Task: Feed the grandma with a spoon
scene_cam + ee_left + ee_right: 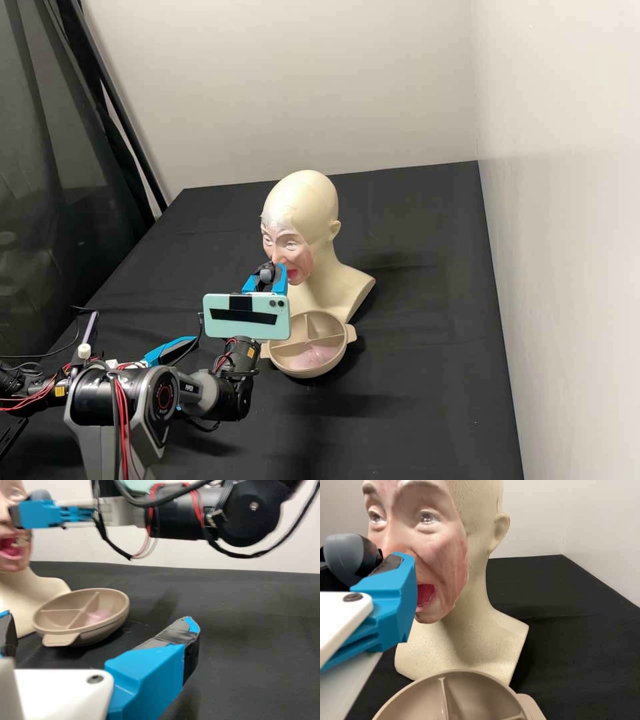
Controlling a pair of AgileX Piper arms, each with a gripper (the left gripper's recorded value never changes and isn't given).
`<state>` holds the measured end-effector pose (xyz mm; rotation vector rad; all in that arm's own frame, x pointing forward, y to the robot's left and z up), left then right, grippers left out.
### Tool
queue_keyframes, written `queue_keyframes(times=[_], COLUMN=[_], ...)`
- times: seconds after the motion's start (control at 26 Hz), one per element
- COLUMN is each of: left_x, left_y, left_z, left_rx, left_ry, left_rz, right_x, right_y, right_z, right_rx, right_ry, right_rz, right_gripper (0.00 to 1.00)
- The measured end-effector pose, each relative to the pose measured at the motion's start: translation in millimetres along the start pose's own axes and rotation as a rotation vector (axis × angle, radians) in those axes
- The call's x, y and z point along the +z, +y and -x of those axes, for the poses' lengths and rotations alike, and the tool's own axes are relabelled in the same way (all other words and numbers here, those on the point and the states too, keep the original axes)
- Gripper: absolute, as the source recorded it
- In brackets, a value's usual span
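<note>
Grey spoon handle (347, 555) pinched in right gripper (382, 567) at grandma head's (450, 545) mouth; left gripper (97, 630) spread apart

Black bench (413, 220): matte top, running back to the walls at 12 and 3 o'clock. Back wall (287, 87), 12 o'clock: plain off-white, unmarked. Side wall (567, 233), 3 o'clock: same off-white, meeting the back wall in a corner near 1 o'clock. Dark glossy panel (47, 200), 9 o'clock: faint reflections. Black struts (113, 113), 10 o'clock: slanted, beside the panel. Light: even, soft.
</note>
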<state>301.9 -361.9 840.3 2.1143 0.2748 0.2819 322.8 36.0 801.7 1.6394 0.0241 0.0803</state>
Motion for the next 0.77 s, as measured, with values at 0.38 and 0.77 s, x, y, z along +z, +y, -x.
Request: queue_keyframes(times=[0.38,0.77], left_x=[-0.1,-0.5], left_y=[2.9,2.5], left_z=[5.0,5.4], left_rx=[0.138,0.136], left_ry=[0.001,0.005], left_rz=[0.064,0.066], right_x=[9.4,6.8], right_y=[-10.1,-12.3], right_z=[26.5,49.2], right_rx=[-0.032,-0.051], right_ry=[-0.027,-0.029], right_rz=[0.025,0.042], right_gripper=[0.0,0.0])
